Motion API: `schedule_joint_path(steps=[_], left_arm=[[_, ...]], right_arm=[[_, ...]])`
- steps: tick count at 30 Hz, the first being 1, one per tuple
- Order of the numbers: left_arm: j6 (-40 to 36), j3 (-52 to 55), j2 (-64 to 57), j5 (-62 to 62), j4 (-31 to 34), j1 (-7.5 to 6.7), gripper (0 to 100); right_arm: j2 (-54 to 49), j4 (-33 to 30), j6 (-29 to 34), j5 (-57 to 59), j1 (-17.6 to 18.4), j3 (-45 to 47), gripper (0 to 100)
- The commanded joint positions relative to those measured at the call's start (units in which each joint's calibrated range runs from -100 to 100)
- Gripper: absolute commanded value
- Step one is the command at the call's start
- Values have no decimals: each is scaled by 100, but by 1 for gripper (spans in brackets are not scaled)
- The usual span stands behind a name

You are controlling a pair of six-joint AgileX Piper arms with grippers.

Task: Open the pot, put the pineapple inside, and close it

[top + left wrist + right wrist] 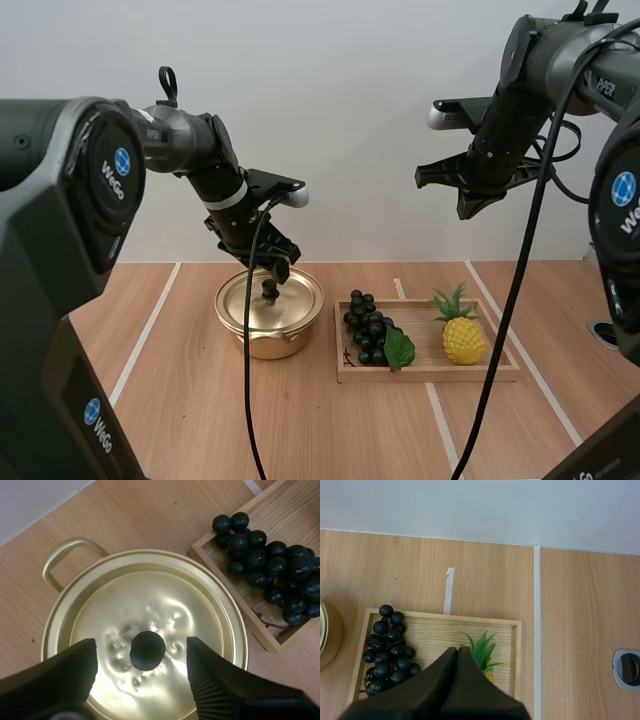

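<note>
The left hand (141, 652) is spread, its two ribbed fingers (210, 680) standing on either side of the black knob (147, 650) with a gap showing on each side, so nothing is pinched. The knob sits at the middle of the gold lid (150, 600), and the lid lies flat on the pot (268, 338), which is closed. From the high view the left hand (268, 272) hangs just over that knob, the arm reaching in from the left. The pot stands on the table (190, 400), one loop handle (67, 555) turned away from the wooden tray (235, 587) just beside it.

The right hand (456, 655) is pressed together into one dark wedge and holds nothing. In the high view it (472, 200) hovers well above the table, over the wooden tray (430, 373) and far from anything it could touch. Below its tips lie the green leaves of the pineapple (481, 647).

The pineapple (463, 336) lies in the tray's right part — yellow body, green crown toward the back. A bunch of dark grapes (367, 327) with a green leaf fills the tray's left part, the side nearer the pot. Pineapple and grapes lie apart, bare wood between them.
</note>
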Motion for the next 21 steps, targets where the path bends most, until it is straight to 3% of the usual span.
schedule_joint_path(steps=[1, 21], left_arm=[[-85, 5, 152, -123, 87, -30, 85], [-55, 17, 735, -124, 42, -30, 85]], right_arm=[[-50, 20, -45, 0, -24, 5, 0], [-50, 20, -45, 0, -24, 5, 0]])
